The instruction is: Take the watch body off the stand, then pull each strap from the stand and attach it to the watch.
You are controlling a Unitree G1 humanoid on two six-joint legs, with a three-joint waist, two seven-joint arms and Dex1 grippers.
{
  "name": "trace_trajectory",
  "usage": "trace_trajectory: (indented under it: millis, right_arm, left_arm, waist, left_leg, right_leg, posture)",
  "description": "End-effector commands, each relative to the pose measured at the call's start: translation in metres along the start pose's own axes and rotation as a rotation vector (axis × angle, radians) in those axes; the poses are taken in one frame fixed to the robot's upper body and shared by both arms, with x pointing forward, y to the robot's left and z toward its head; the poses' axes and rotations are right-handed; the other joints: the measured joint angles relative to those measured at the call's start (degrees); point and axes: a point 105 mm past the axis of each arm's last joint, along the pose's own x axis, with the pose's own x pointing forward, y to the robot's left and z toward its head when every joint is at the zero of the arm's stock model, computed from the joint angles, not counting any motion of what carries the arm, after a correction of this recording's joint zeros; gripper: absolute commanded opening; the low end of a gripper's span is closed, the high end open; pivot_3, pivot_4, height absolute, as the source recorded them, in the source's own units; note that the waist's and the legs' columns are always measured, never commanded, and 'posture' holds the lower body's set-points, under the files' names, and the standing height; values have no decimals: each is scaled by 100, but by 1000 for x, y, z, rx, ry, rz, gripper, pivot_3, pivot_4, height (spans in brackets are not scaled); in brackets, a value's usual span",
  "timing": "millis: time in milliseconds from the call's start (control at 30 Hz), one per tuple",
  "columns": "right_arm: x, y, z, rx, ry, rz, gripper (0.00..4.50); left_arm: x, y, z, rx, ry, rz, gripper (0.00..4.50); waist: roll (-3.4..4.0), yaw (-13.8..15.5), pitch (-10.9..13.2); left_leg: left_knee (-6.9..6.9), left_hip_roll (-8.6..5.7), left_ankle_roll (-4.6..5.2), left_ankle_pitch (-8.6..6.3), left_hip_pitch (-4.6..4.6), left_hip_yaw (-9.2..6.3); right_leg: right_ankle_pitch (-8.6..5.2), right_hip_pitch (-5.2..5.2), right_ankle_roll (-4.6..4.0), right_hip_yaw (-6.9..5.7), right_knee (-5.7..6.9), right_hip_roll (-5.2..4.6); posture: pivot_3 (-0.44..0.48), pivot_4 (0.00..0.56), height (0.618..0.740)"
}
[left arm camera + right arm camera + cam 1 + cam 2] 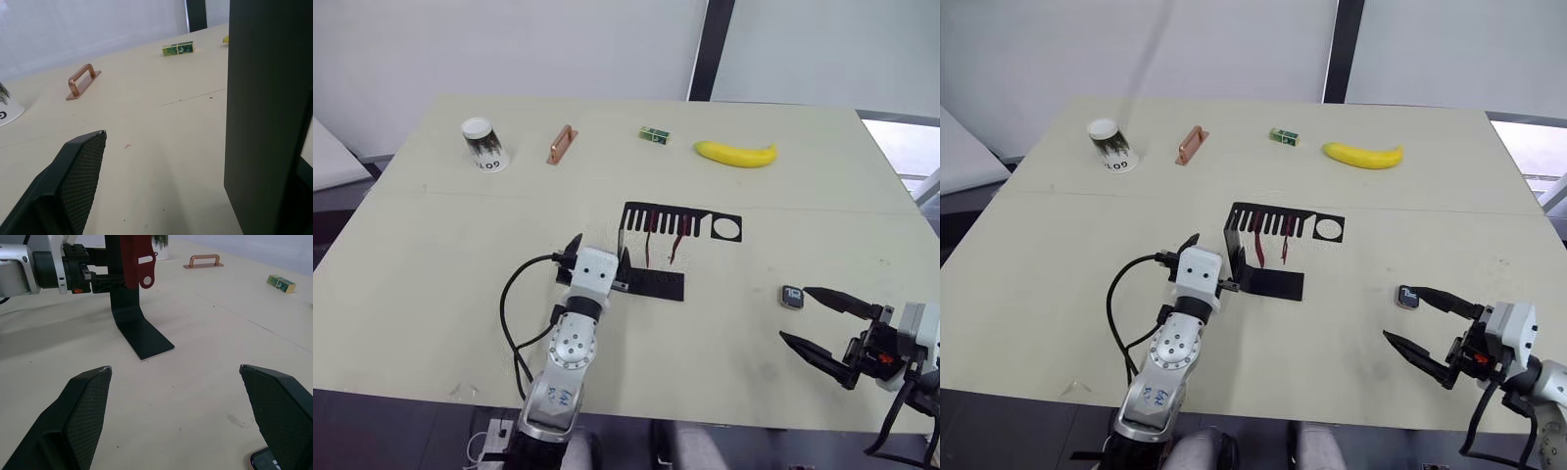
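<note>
table (pixel 431 255) pale, seen from above. stand (pixel 651 282) near the middle, upright, its slotted top plate facing the far side. two dark red straps (pixel 666 238) hang from the slots, side by side, ends above the base.

left gripper (pixel 599 262) sits against the stand's upright, one finger on each side of the plate; in the left wrist view the dark plate stands at the right, across a wide gap from the finger (pixel 73 191) that shows clearly at the left. fingers are wide open around the upright, not grasping it yet.

watch body (pixel 792 296) is off the stand, lying flat on the table well to the right of it, screen up. right gripper (pixel 813 318) is just beside it, fingers spread wide, holding nothing; the far fingertip is next to the watch. in the right wrist view the watch edge peeks out by one finger (pixel 281 416).

far side of the table, left to right: paper cup (pixel 484 143), copper handle (pixel 561 144), small green block (pixel 653 135), banana (pixel 735 153).
</note>
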Motion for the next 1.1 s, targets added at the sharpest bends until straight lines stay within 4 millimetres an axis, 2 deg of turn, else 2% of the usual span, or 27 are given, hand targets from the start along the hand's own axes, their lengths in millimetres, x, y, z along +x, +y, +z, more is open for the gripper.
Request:
trace_trajectory:
  millis: [33,67,233,300,567,767,900,1100]
  right_arm:
    - [3,2,7,-27,-13,9,4500]
    - [3,2,7,-26,-14,9,4500]
    - [4,5,8,-24,-14,6,4500]
    - [4,5,8,-22,-15,4,4500]
    - [4,9,6,-11,-14,-1,4500]
    - [9,13,7,10,-48,-1,4500]
    - [21,21,8,26,-75,11,4500]
    - [52,34,24,48,-151,14,4500]
  left_arm:
    - [2,-10,15,-54,-50,-20,3962]
    - [2,-11,15,-57,-49,-25,3662]
    - [1,-18,16,-60,-57,-72,987]
    - [1,-21,17,-61,-64,-84,53]
    - [1,-22,18,-60,-79,-101,53]
    - [7,-11,11,-115,-49,-39,53]
    - [15,-6,10,-146,-42,-2,53]
    - [26,3,9,-201,-30,86,53]
  waist:
    - [0,-1,0]
    - [0,-3,0]
    - [0,-5,0]
    - [-4,-3,0]
    - [-8,0,-4]
    - [-8,-7,-4]
    - [-8,-6,-4]
    - [-9,-10,-3]
  left_leg:
    - [0,0,0,0,0,0]
    - [0,0,0,0,1,0]
    - [0,0,0,0,2,2]
    - [0,0,0,0,2,3]
    - [-4,-1,0,0,11,7]
    - [-4,0,0,-1,12,8]
    - [-3,-1,0,0,15,9]
    - [-3,0,-3,0,13,13]
  right_leg:
    - [0,0,0,0,0,0]
    - [0,0,0,0,1,0]
    - [0,0,0,2,1,0]
    - [0,0,0,3,1,0]
    - [-1,4,1,16,4,4]
    - [-1,4,1,17,5,4]
    - [-1,5,1,19,7,4]
    - [-1,-1,1,23,13,5]
  posture:
    - [0,150,739]
    - [0,150,739]
    - [0,150,739]
    - [0,150,739]
    - [0,150,739]
    - [0,150,739]
    - [0,150,739]
    - [0,150,739]
